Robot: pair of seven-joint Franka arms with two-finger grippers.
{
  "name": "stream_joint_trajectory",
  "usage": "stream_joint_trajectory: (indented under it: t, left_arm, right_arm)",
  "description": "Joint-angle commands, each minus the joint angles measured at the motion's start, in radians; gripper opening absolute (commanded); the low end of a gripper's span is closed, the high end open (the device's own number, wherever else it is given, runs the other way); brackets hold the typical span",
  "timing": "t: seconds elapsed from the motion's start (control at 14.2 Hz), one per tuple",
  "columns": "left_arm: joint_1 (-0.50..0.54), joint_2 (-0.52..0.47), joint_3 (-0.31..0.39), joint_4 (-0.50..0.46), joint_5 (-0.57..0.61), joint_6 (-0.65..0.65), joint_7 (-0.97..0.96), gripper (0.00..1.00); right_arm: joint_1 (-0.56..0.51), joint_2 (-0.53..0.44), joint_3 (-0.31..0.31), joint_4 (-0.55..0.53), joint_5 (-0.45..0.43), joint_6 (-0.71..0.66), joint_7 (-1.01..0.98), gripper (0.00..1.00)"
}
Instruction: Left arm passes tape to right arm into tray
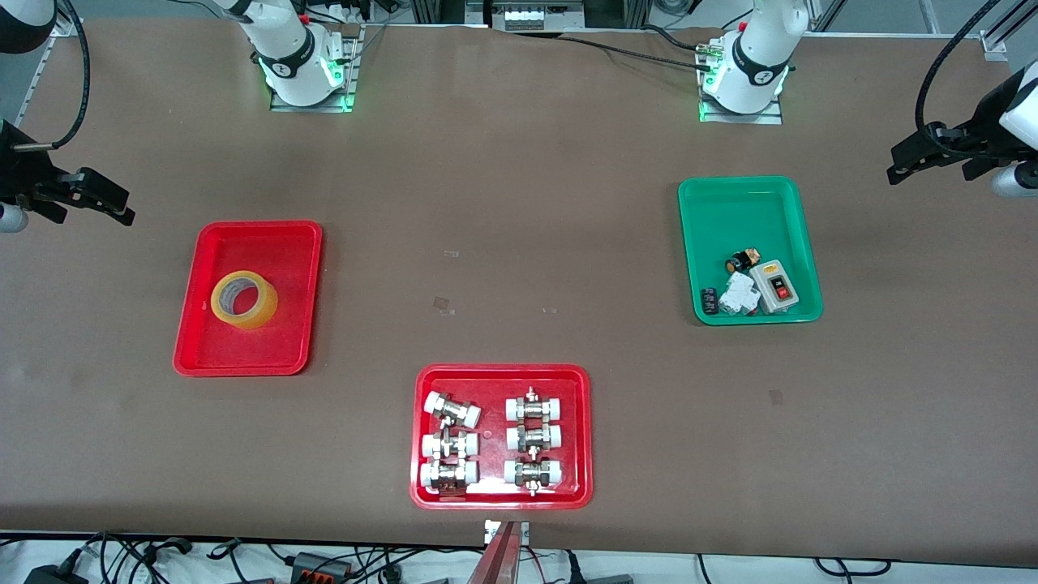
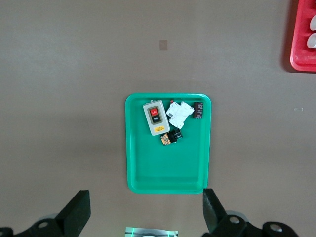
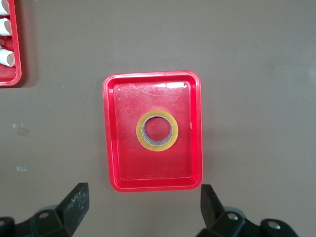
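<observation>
The yellow tape (image 1: 243, 299) lies flat in the plain red tray (image 1: 211, 349) toward the right arm's end of the table. In the right wrist view the tape (image 3: 157, 130) sits in the middle of that tray (image 3: 123, 163). My right gripper (image 1: 113, 203) is open and empty, raised over the bare table at its own end; the right wrist view shows it (image 3: 144, 190) high above the tray. My left gripper (image 1: 898, 162) is open and empty, raised at its own end; the left wrist view shows it (image 2: 145, 197) high above the table.
A green tray (image 1: 746, 203) with a switch box and small parts lies toward the left arm's end and shows in the left wrist view (image 2: 168, 168). A red tray (image 1: 499, 377) with white-capped metal fittings lies near the front camera's edge.
</observation>
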Motion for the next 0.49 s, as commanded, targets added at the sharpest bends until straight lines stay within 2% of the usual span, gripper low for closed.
stream_joint_trajectory:
  t: [0.0,0.42]
  left_arm:
    - [0.004,-0.009,-0.005,-0.003,0.009,-0.011,0.015,1.0]
    - [0.004,-0.009,-0.005,-0.003,0.011,-0.01,0.022,1.0]
  right_arm:
    - [-0.016,-0.02,0.019,-0.002,0.001,-0.021,0.001,1.0]
    - [-0.013,-0.026,0.02,-0.002,-0.001,-0.035,-0.001,1.0]
